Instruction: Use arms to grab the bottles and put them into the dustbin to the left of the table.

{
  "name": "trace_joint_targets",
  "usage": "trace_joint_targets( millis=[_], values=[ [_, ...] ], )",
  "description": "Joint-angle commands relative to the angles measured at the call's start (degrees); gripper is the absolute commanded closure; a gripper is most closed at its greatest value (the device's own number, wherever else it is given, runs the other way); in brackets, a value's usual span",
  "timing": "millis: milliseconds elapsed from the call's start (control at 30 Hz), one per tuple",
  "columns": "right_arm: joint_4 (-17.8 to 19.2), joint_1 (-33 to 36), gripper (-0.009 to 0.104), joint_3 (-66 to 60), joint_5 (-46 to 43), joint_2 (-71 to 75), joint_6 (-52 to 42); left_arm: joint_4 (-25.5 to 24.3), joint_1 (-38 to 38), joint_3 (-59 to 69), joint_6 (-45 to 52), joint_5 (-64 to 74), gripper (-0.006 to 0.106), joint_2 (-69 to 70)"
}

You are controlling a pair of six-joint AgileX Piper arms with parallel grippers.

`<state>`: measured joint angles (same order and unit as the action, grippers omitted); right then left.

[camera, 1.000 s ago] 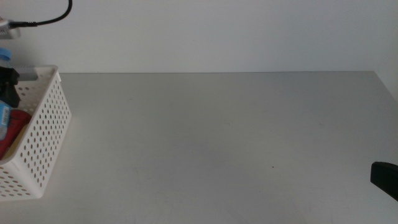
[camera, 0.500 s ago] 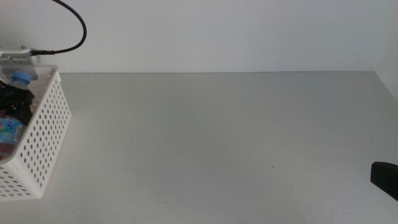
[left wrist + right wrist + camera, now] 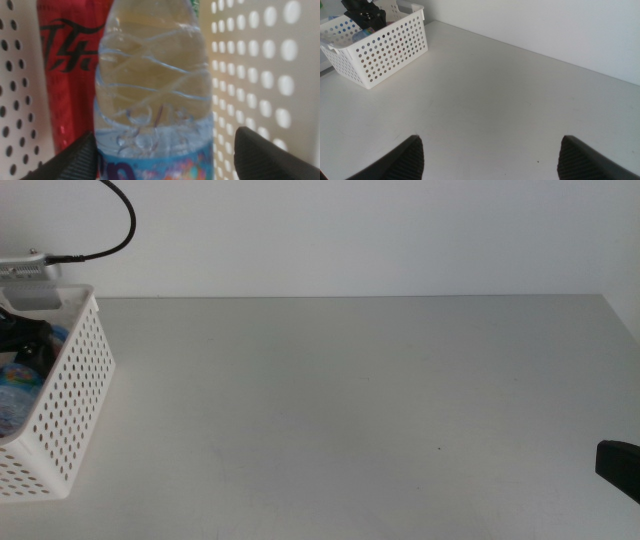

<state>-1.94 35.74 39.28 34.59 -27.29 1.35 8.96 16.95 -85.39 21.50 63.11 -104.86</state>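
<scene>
The white perforated dustbin [image 3: 70, 405] stands at the left edge of the light-grey table [image 3: 360, 410], toward the near-left corner, with part of it cut off by the middle view's border.

The left gripper [image 3: 22, 340] is lowered inside the dustbin; the middle view shows its black body below the rim, with the white housing [image 3: 28, 272] and a black cable [image 3: 110, 235] above it.

In the left wrist view the jaws stand spread, one on each side of the clear water bottle [image 3: 152, 85]. One jaw edge sits right against the bottle's labelled lower part, while the other jaw is clearly apart from it, so the grip reads as released rather than clamped. The bottle lies between the basket's perforated walls, its blue printed label [image 3: 160, 162] at the jaw end.

The red soda can [image 3: 70, 65] lies just beside the water bottle, between it and one perforated wall; contact between the two cannot be confirmed. A sliver of green shows past the bottle's far end; what it belongs to cannot be told.

The right gripper [image 3: 490, 160] waits over the near-right part of the table, jaws spread wide with bare tabletop between them. In the middle view only a dark part of it [image 3: 620, 468] shows at the right edge.
</scene>
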Motion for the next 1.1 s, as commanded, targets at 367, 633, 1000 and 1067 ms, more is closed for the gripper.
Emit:
trace_joint_targets(
  millis=[367, 633, 1000, 1067],
  values=[
    [0.31, -0.29, 0.024, 1.62, -4.08, -0.34, -0.72, 12.93, -0.44, 8.01, -2.11, -6.71, 0.007, 23.26],
    [0.31, -0.29, 0.024, 1.62, -4.08, -0.34, -0.72, 13.65, -0.44, 12.07, -3.82, -14.06, 0.007, 40.07],
    [0.31, -0.29, 0.024, 1.62, -4.08, -0.34, -0.72, 13.86, -0.44, 12.07, -4.95, -15.83, 0.007, 52.98],
    [0.31, -0.29, 0.024, 1.62, -4.08, -0.34, -0.72, 14.12, -0.44, 12.07, -4.95, -17.01, 0.007, 54.44]
  ],
)
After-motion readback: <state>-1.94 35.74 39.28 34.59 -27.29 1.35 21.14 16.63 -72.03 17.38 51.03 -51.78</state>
